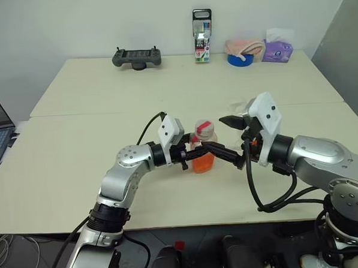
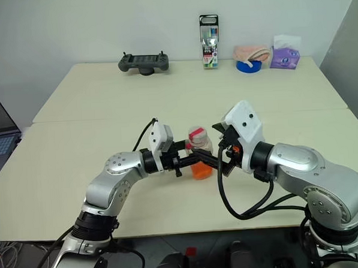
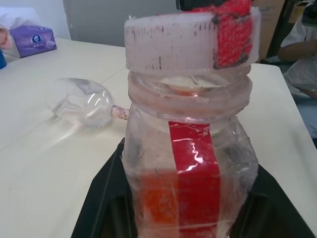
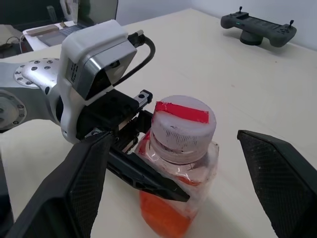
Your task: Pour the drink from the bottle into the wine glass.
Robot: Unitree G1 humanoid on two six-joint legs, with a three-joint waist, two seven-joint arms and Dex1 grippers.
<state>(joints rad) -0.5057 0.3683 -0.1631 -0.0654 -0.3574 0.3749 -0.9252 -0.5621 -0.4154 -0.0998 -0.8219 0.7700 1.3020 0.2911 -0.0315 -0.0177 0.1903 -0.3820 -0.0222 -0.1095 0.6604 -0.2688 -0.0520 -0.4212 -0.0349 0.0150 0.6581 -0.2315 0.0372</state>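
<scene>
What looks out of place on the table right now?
The wine glass lies tipped on its side on the table, beyond the bottle, so it cannot take a pour. The bottle's cap is still on, with the left claw gripping the bottle.

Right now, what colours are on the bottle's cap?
White cap with a red strip across it; clearest in the right wrist view.

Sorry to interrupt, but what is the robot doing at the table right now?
The left gripper is shut on the bottle, holding it upright with the cap on and the drink low inside. The right gripper is open on either side of the cap. The wine glass lies on its side on the table beyond; nothing is poured.
</scene>
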